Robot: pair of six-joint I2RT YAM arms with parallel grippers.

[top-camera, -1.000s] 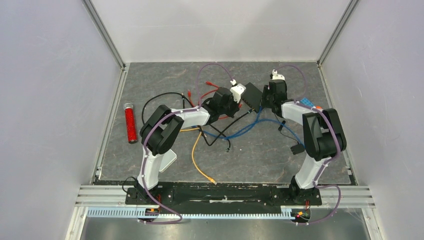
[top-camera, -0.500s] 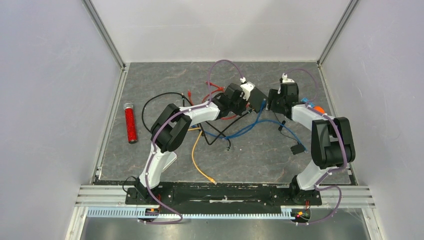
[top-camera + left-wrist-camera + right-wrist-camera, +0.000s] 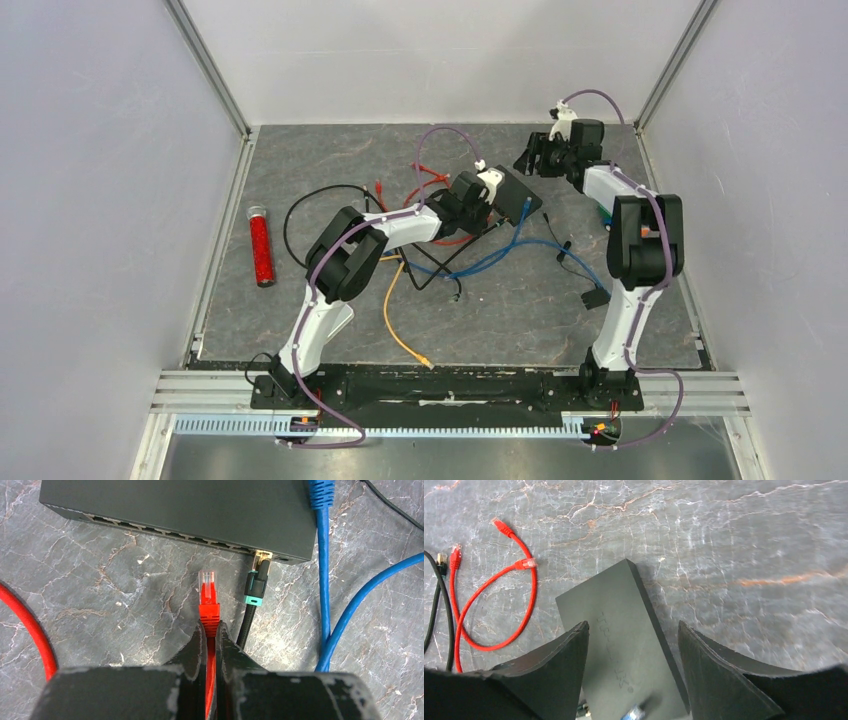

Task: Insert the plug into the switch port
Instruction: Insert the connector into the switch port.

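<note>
Grey stone-pattern desk (image 3: 300, 160), white walls on three sides. Left gripper (image 3: 210, 630) is clamped on the red plug (image 3: 207, 592), pinching the boot just behind the clear connector.

Left wrist view only: the plug sticks straight out ahead of the gripper, with its tip short of the switch (image 3: 190, 505) port row, so it's not inserted. Desk shows between tip and ports. Just right of the plug, a black cable (image 3: 254, 592) with a teal boot is seated in a port near the right end. A blue cable (image 3: 322, 555) runs further right.

The top view can't resolve that gap. It shows the left gripper (image 3: 480, 195) right at the switch (image 3: 518, 197), and the right gripper (image 3: 530, 160) apart from it.

Right wrist view: right gripper (image 3: 633, 627) has its fingers spread and nothing between them. The switch top (image 3: 624, 640) shows below through the gap, with a loose red cable (image 3: 526, 605) off to its left.

Top view only: red tube (image 3: 261, 246) well left of the left gripper, orange cable (image 3: 392, 310) nearer the bases.
</note>
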